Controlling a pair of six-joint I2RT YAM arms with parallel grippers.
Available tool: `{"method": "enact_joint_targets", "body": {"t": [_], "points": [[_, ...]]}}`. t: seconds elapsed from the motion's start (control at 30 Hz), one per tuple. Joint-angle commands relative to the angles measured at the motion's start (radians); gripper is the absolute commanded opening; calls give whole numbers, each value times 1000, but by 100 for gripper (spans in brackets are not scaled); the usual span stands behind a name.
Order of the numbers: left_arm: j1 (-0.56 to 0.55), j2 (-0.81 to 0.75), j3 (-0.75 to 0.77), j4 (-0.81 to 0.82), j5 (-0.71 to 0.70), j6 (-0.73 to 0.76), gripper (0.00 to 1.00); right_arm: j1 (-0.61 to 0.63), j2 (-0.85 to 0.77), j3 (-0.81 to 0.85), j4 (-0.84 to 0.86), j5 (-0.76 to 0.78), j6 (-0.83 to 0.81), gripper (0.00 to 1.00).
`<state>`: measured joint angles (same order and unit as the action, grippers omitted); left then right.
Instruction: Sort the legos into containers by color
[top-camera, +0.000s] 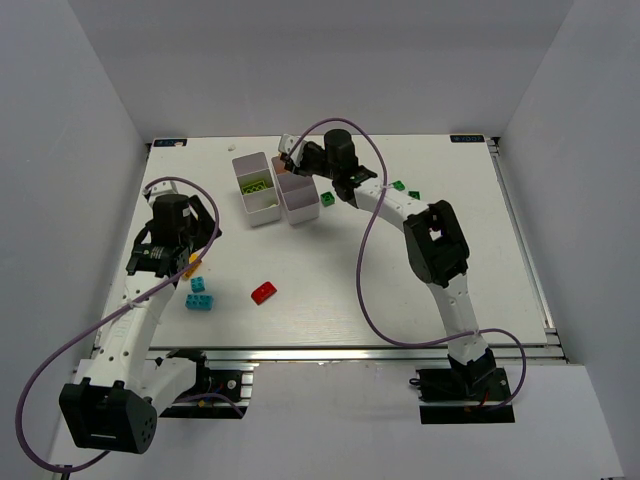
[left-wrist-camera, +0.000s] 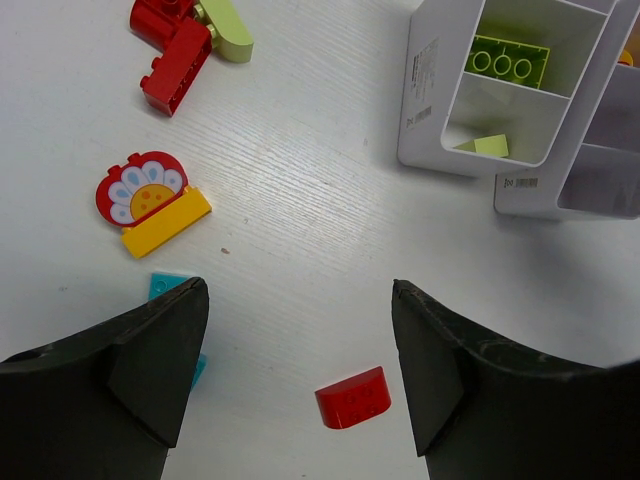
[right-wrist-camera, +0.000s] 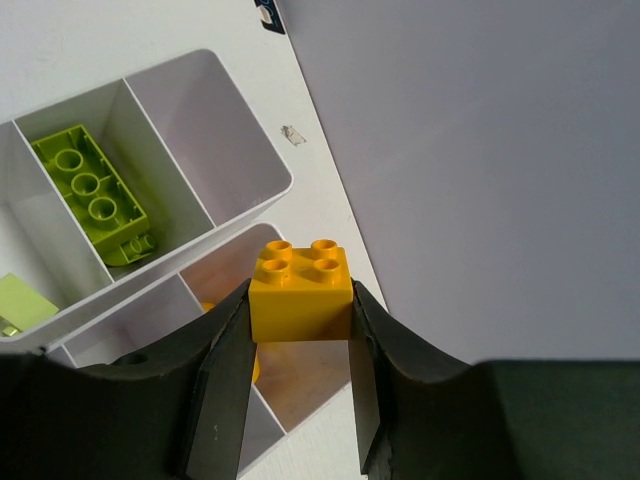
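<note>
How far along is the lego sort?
Done: lime green bricks sit in the left tray. In hand: the right gripper holds a yellow brick about over the far end of the right tray. Remaining: a red brick, cyan bricks, dark green bricks and a flower piece lie loose on the table; the left gripper is open and holds nothing.

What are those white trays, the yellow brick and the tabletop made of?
The white trays look like thin moulded plastic with a satin finish, going by their smooth walls and rounded corners. The yellow brick looks like hard glossy plastic with crisp moulded studs. The tabletop is matte white with faint grain lines, so it may be painted wood or laminate.
</note>
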<state>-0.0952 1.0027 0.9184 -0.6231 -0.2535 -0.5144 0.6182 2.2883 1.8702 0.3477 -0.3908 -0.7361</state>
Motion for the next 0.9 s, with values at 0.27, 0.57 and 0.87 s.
{"method": "enact_joint_targets", "body": {"t": [0.27,0.57,0.87], "points": [[5,-29,-6,0,-13,-6,83,2,43,40,39,13,-65,28],[3,-27,-1,-6,-17,-3,83,2,82,75,39,21,-77,44],[5,-33,4,-18,-26,-6,83,3,114,112,48,35,-75,65]]}}
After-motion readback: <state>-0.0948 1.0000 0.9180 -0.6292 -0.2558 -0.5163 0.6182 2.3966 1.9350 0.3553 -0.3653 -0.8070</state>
